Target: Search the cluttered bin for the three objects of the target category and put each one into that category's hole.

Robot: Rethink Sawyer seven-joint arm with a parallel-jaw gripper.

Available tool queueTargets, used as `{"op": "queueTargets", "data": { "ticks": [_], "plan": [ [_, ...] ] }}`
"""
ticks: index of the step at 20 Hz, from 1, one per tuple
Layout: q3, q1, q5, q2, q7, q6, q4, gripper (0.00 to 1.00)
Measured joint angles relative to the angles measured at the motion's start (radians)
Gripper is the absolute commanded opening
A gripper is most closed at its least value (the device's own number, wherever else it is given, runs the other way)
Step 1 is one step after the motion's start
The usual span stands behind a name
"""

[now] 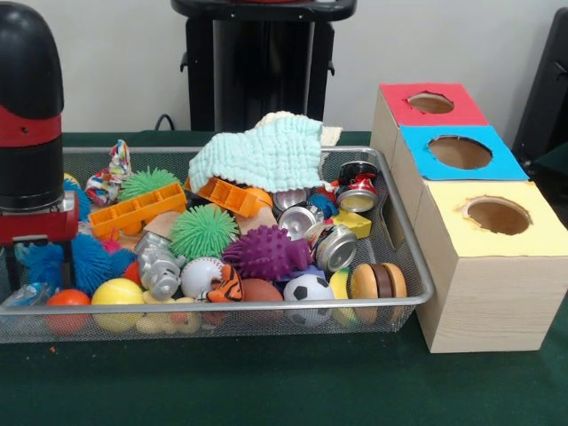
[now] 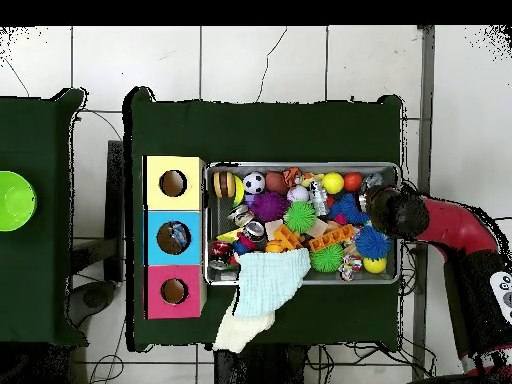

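Observation:
The wire mesh bin point(image 1: 404, 240) is full of toys, balls and silver cans. My gripper point(image 1: 31, 266) reaches down into the bin's left end in the front view, among blue spiky toys point(image 1: 89, 262). The thick red and black arm is above it. In the overhead view the arm's end point(image 2: 385, 210) covers the bin's right end point(image 2: 397, 225). A see-through plastic thing point(image 1: 22, 295) lies just below the gripper at the bin's front corner; I cannot tell whether it is a bottle. The blue-surround hole point(image 1: 459, 153) is the middle one of three; something pale shows inside it in the overhead view point(image 2: 174, 237).
The red-surround hole point(image 1: 430, 103) and the yellow-surround hole point(image 1: 497, 215) flank the blue one on the wooden boxes. A pale green cloth point(image 1: 262, 155) drapes over the bin's far rim. Silver cans point(image 1: 337, 244) lie near the boxes. A green bowl point(image 2: 12, 200) sits on a side table.

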Motion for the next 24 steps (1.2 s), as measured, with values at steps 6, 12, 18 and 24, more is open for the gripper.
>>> {"op": "queueTargets", "data": {
  "ticks": [6, 12, 18, 24],
  "plan": [
    [0.000, 0.000, -0.002, 0.004, 0.000, 0.000, -0.011, 1.00],
    [-0.009, 0.025, -0.069, 0.023, 0.000, -0.017, -0.055, 1.00],
    [-0.016, 0.052, -0.126, 0.009, 0.000, -0.023, -0.056, 1.00],
    [-0.013, 0.055, -0.134, -0.003, 0.000, -0.023, -0.048, 0.00]
  ]
}}
